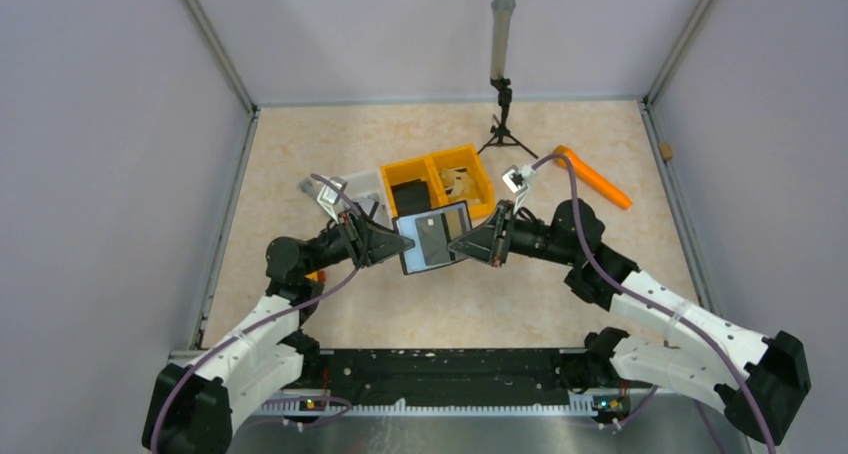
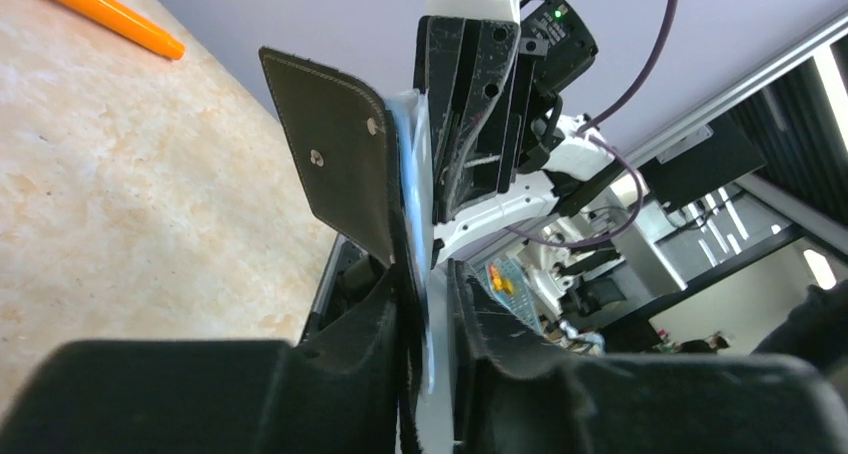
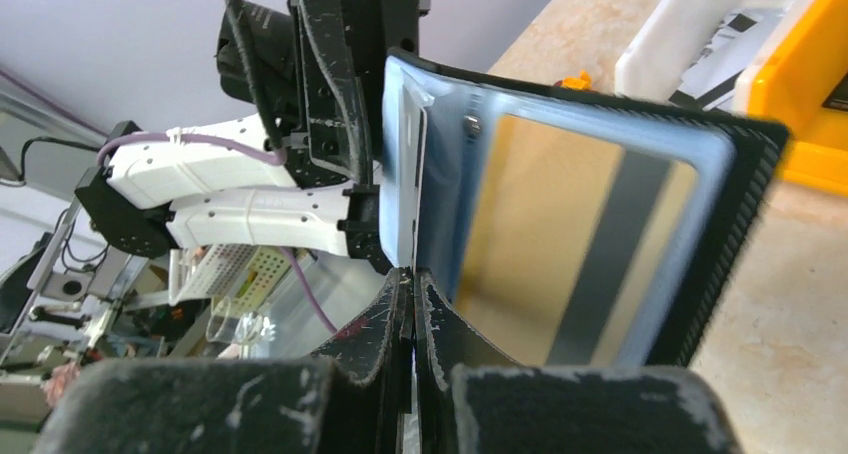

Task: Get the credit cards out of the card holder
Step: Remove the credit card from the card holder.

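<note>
The left tool (image 1: 385, 242) is slightly open on the left edge of the card holder (image 1: 410, 251). In its own wrist view the two fingers (image 2: 375, 319) have the black cover and the pale blue lining loosely between them, and the short strap (image 2: 340, 154) sticks up just past them. The right tool (image 1: 470, 242) is closed on the right edge of the card holder, with its fingers (image 3: 385, 319) pressed almost flat together on something thin. I cannot tell if it has only the cover or a card edge as well. Between the two tools the card holder hangs open like a little book, lifted up off the worktop (image 1: 300, 144). One silvery card (image 1: 437, 232) with a dark stripe sits in a slot of the card holder, so that one has not come out yet. I cannot see how many more cards are tucked in behind it. Just behind the card holder is a yellow box (image 1: 430, 160), with a white tray (image 1: 355, 184) behind and to the left, and I cannot tell if any cards lie in them. An orange tube (image 1: 595, 179) lies well off to the right. I think the job is at an early part: the holder is open, and the pulling out is left to do.
</note>
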Controlling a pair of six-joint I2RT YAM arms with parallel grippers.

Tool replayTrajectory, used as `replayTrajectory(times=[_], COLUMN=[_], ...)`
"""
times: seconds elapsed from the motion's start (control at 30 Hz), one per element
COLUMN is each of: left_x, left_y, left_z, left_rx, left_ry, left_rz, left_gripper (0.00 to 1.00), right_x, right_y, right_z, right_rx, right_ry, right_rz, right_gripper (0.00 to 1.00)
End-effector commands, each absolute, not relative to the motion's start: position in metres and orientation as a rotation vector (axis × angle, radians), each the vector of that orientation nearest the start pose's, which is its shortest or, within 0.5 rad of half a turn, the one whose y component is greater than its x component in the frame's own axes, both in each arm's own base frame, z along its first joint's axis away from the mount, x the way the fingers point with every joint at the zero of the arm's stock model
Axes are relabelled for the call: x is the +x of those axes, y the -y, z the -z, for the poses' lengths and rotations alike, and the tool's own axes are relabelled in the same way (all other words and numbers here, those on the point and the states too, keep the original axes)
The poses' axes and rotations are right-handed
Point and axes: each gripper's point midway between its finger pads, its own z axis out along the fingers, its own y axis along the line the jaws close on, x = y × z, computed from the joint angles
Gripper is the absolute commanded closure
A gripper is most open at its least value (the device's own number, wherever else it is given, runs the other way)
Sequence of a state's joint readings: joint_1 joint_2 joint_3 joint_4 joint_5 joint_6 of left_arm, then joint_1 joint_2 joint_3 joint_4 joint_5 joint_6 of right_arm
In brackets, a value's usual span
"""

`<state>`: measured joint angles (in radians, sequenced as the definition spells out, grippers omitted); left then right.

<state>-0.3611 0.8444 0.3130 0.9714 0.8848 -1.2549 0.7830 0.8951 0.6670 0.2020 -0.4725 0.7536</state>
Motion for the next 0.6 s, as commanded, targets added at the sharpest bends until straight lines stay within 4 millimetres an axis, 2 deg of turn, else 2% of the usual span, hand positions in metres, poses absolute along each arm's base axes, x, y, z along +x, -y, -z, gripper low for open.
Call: replayTrajectory(times=[0.0,0.1,0.27,0.33,0.5,0.57], left_x=[0.157,0.158,0.161,0.162,0.162,0.161], left_y=[0.232,0.233,0.233,0.233,0.233,0.232], left_z=[-0.309,-0.307,-0.305,-0.304,-0.304,-0.305], left_rx=[0.365,0.36,0.358,0.356,0.354,0.352], left_ry=[-1.441,-1.452,-1.462,-1.463,-1.463,-1.458], left_rz=[1.836,1.838,1.826,1.824,1.818,1.813], left_gripper=[0.66,0.52,0.54,0.64,1.0,1.0], right_x=[0.154,0.154,0.154,0.155,0.156,0.156], right_y=[-0.312,-0.318,-0.325,-0.326,-0.325,-0.323], right_z=[-0.296,-0.296,-0.297,-0.296,-0.296,-0.296], right_rx=[-0.48,-0.489,-0.498,-0.496,-0.487,-0.481], right_ry=[-1.719,-1.722,-1.723,-1.728,-1.73,-1.732], right_rz=[-1.603,-1.626,-1.64,-1.638,-1.633,-1.624], right_gripper=[1.0,1.0,1.0,1.0,1.0,1.0])
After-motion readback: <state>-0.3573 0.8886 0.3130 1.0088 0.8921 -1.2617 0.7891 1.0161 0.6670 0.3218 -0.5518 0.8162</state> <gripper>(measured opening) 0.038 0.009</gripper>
